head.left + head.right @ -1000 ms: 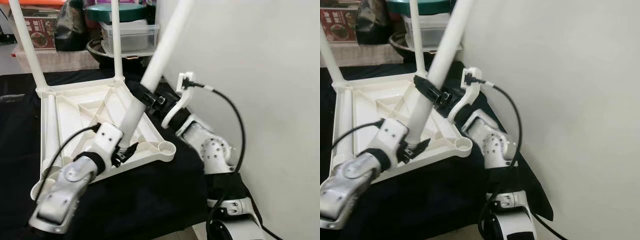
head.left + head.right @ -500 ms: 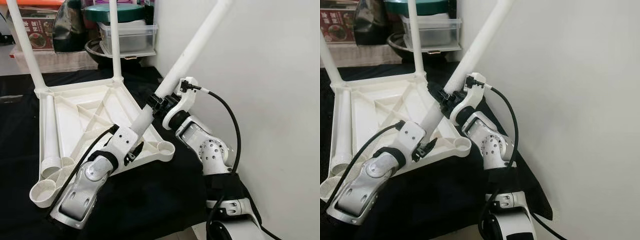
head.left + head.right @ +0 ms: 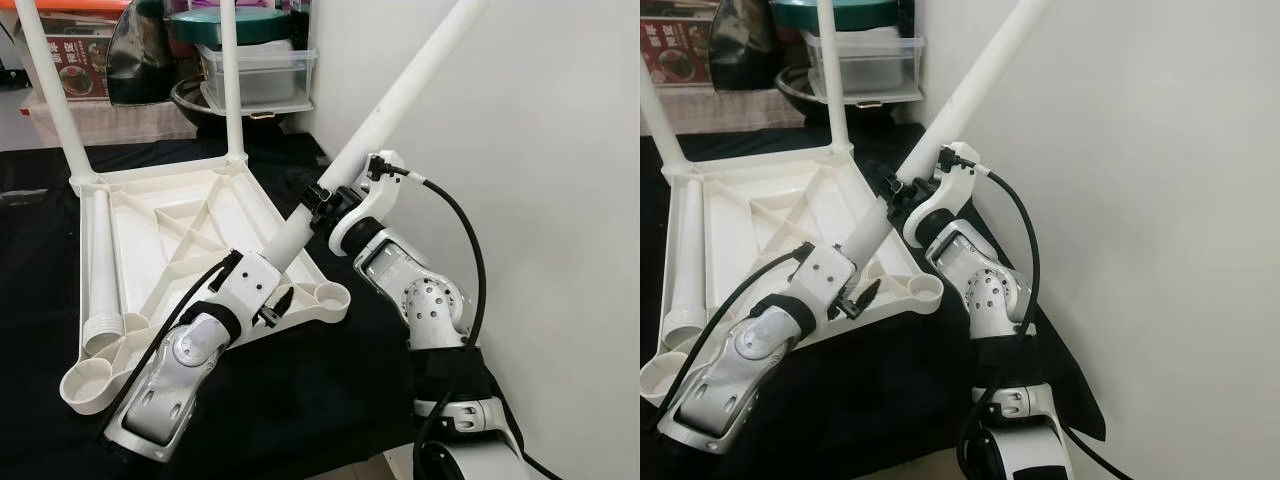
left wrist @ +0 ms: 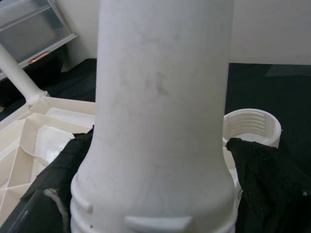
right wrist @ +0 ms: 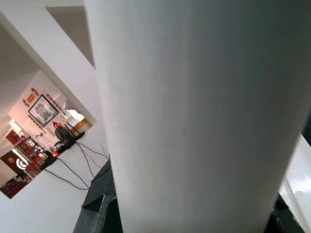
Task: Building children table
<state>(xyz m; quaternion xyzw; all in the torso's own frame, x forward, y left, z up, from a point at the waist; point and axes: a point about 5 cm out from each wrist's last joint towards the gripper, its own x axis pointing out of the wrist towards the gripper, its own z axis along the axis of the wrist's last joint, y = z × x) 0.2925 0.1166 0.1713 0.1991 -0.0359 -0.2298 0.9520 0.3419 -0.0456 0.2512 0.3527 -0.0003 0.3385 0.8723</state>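
Leg lower (bins behind table)

the scene is seen from the head by the two eye views, looking forward and down onto the upturned table top on the black cloth — the right eye view is set slightly aside, so more of the white wall is taken in. the slanted table leg is shared by all four views; it is viewed from very close by each wrist camera, along the shaft — the threaded socket is caught from the left wrist.
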